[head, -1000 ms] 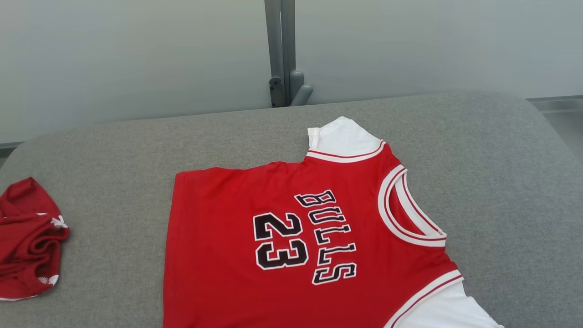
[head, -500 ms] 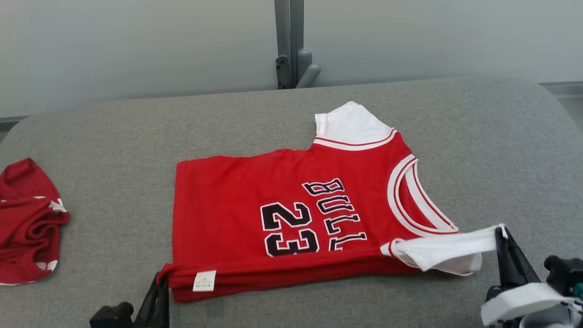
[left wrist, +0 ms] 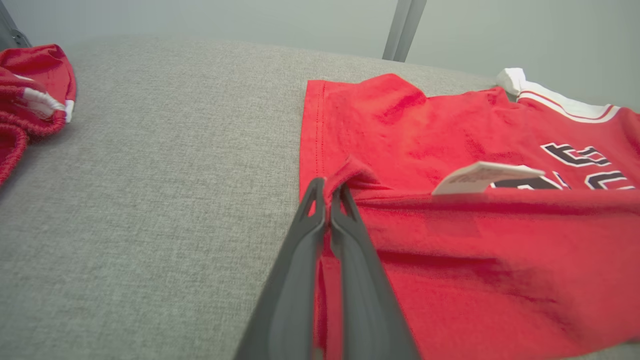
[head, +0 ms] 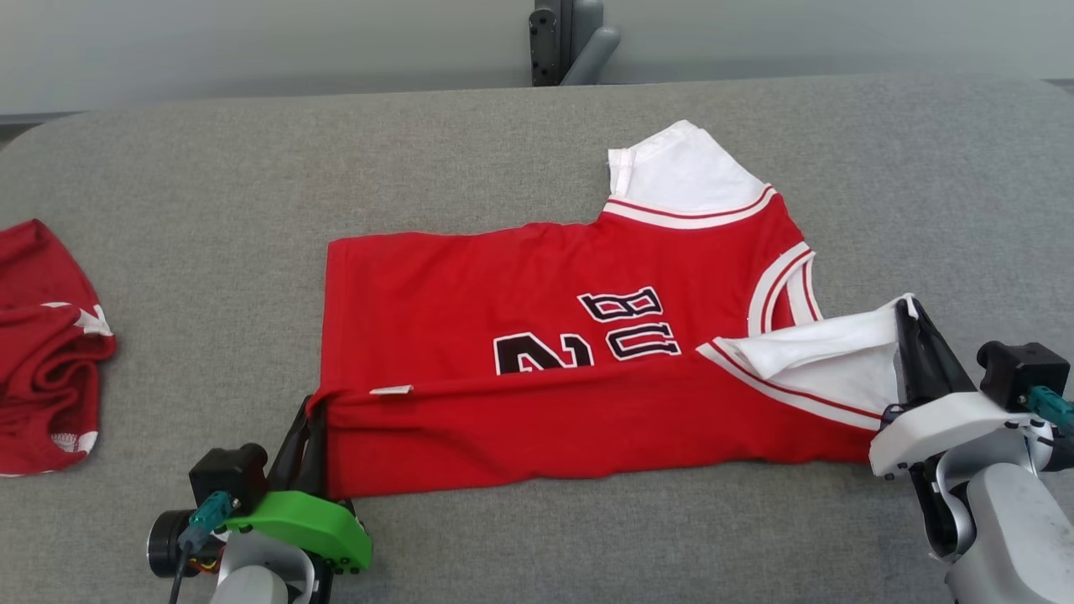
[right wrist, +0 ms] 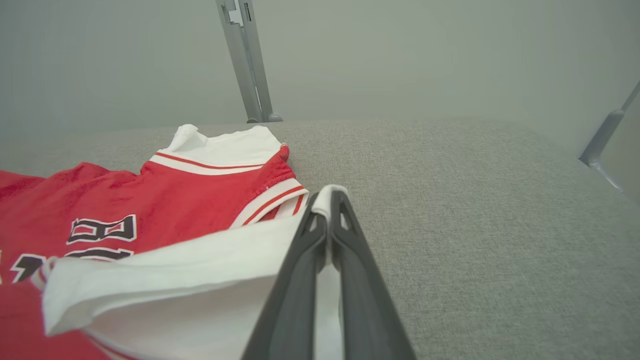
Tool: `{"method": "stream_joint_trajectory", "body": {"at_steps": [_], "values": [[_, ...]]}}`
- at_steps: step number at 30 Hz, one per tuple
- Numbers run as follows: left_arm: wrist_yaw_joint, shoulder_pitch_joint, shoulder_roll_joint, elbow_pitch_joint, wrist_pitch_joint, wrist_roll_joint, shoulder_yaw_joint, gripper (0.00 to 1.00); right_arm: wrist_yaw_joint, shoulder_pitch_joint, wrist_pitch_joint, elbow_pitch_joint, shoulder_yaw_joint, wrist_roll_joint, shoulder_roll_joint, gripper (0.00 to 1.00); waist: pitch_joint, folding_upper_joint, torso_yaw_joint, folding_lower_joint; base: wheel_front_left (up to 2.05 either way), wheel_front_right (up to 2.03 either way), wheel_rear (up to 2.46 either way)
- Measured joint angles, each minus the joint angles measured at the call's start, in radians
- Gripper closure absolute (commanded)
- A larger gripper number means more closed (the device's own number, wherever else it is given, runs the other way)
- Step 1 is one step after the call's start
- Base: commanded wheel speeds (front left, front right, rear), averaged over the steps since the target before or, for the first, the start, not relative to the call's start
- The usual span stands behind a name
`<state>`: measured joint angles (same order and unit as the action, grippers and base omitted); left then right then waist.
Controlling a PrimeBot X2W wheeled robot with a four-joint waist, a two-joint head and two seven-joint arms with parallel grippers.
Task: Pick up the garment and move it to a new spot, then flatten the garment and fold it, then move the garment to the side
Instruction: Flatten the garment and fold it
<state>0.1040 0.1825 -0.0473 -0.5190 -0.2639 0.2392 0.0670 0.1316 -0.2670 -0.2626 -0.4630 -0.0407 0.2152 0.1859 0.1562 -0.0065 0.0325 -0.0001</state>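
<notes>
**A:** Position of the red garment (head: 537, 335)?

**B:** Flat on the grey tabletop (head: 587, 545), near the middle, neckline toward the robot's right. Near edge turned up and over onto the front, hiding the lower half of the black lettering (head: 623, 305). Small white label (head: 391, 390) exposed along the fold line.

**A:** State of the left pincer (head: 312, 407)?

**B:** Clenched on the hem corner of the garment, at the left end of the fold. In the left wrist view, dark fingers (left wrist: 360, 280) pressed together, a pinch of red cloth caught between the tips. Green wrist housing (head: 302, 520) just behind.

**A:** And the right pincer (head: 904, 304)?

**B:** Likewise clenched, grasping the edge of the near white sleeve (head: 826, 352), held raised over the garment's shoulder beside the neckline. In the right wrist view, white fabric lapped over the closed tips.

**A:** Other items?

**B:** Far white sleeve (head: 684, 172) lying flat on the tabletop. Crumpled second red cloth (head: 46, 352) at the left edge, well apart from the garment. Grey post (head: 570, 38) beyond the far edge.
</notes>
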Motion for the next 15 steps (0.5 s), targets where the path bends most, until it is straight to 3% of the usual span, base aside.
{"method": "stream_joint_trajectory", "body": {"at_steps": [7, 8, 9, 15], "values": [[-0.016, 0.051, 0.000, -0.030, 0.000, -0.012, 0.017, 1.00, 0.000, -0.047, 0.000, -0.048, -0.011, -0.024, -0.002, 1.00, 0.041, 0.0000, 0.019, 0.0000, 0.00, 0.00, 0.00], [-0.017, 0.055, 0.000, -0.030, 0.000, -0.021, 0.019, 0.96, 0.000, -0.053, 0.000, -0.051, -0.010, -0.027, -0.005, 1.00, 0.044, 0.0000, 0.021, 0.0000, 0.00, 0.00, 0.00], [-0.017, 0.056, 0.000, -0.031, 0.000, -0.021, 0.020, 1.00, 0.000, -0.059, 0.000, -0.055, -0.011, -0.027, -0.008, 1.00, 0.045, 0.0000, 0.021, 0.0000, 0.00, 0.00, 0.00], [-0.017, 0.056, 0.000, -0.021, 0.000, -0.012, 0.021, 1.00, 0.000, -0.072, 0.000, -0.059, -0.010, -0.036, -0.011, 1.00, 0.036, 0.0000, 0.017, 0.0000, 0.00, 0.00, 0.00]]}}
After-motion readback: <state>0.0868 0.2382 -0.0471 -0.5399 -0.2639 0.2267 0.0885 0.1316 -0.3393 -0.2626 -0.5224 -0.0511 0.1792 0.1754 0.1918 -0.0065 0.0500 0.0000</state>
